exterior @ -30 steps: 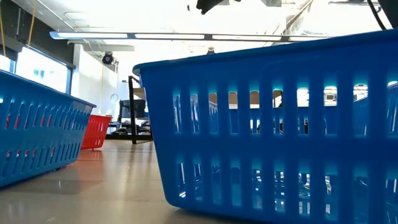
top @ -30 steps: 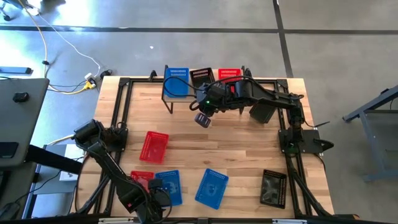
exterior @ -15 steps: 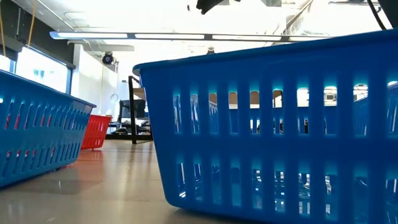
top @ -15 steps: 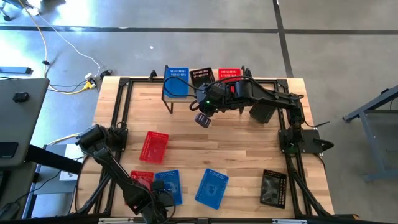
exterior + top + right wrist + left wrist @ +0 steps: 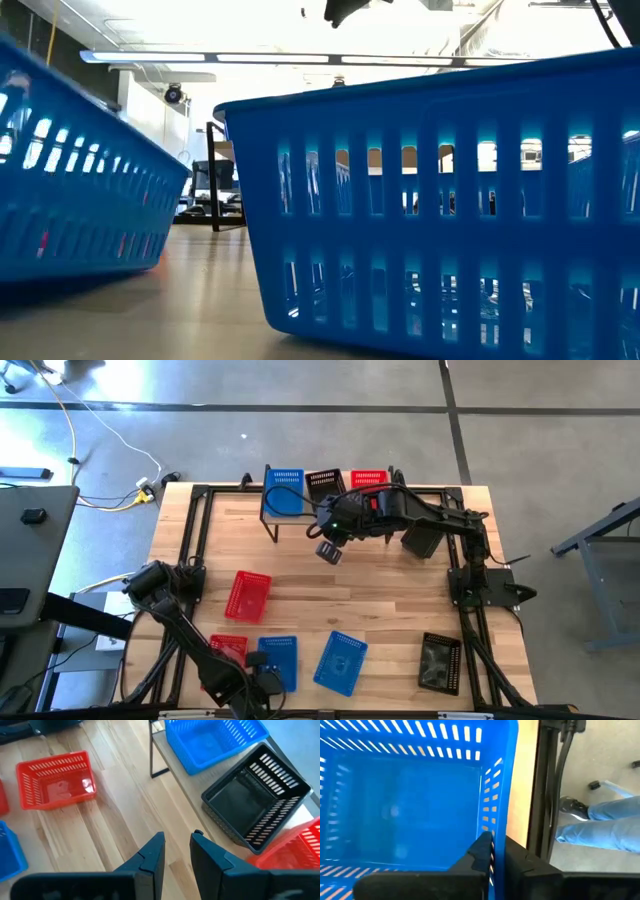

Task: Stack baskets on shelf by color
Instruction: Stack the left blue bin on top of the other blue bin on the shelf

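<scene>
Gripping: the left gripper (image 5: 497, 852) is pinching the side wall of a blue basket (image 5: 276, 661) at the near-left edge of the table (image 5: 390, 585), one finger inside the wall and one outside.
Tilting: in the low view that blue basket (image 5: 70, 190) is sitting slanted, one end raised off the wood.
Crowding the near edge: a red basket (image 5: 229, 650) is lying just left of the gripped one, partly hidden by the left arm; a second blue basket (image 5: 340, 662) is lying skewed just to its right.
Lying apart: another red basket (image 5: 247, 596) is sitting farther in on the left half; a black basket (image 5: 440, 661) is sitting at the near right beside the black frame rail.
Standing far: the shelf (image 5: 187, 790) is running along the far edge, carrying a blue basket (image 5: 285, 491), a black basket (image 5: 325, 484) and a red basket (image 5: 369, 480) side by side, left to right.
Hovering: the right gripper (image 5: 176, 851) is hanging above the table just in front of the shelf, its jaws parted by a narrow gap and holding nothing.
Opening: bare wood is stretching across the middle and right of the table.
Bordering: black frame rails are running down both sides, and a person's leg (image 5: 605, 820) is showing beyond the table edge beside the gripped basket.
</scene>
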Robot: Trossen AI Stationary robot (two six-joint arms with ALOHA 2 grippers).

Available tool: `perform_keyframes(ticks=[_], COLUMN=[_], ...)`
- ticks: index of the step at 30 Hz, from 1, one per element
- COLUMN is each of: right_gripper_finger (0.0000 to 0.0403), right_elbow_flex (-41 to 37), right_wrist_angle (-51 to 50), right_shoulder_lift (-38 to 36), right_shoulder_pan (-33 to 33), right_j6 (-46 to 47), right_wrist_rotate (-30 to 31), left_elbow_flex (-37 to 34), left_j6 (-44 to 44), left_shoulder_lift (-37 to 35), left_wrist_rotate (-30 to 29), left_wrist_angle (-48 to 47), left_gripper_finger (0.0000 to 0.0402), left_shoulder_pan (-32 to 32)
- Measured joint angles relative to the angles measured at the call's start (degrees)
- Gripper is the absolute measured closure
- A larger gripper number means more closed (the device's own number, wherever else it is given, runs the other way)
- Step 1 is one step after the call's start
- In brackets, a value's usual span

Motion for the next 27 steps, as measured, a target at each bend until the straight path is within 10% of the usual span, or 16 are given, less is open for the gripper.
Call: perform_keyframes(ticks=[27], right_gripper_finger=[0.0324], right_elbow_flex=[0.0], right_wrist_angle=[-4.0], right_shoulder_lift=[0.0], right_shoulder_pan=[-3.3], right_j6=[-1.9], right_wrist_rotate=[-1.8], left_elbow_flex=[10.3], left_j6=[18.9], left_shoulder_lift=[-9.5], left_wrist_rotate=[-12.4], left_wrist_angle=[-30.9], left_gripper_finger=[0.0401], left_shoulder_pan=[7.3])
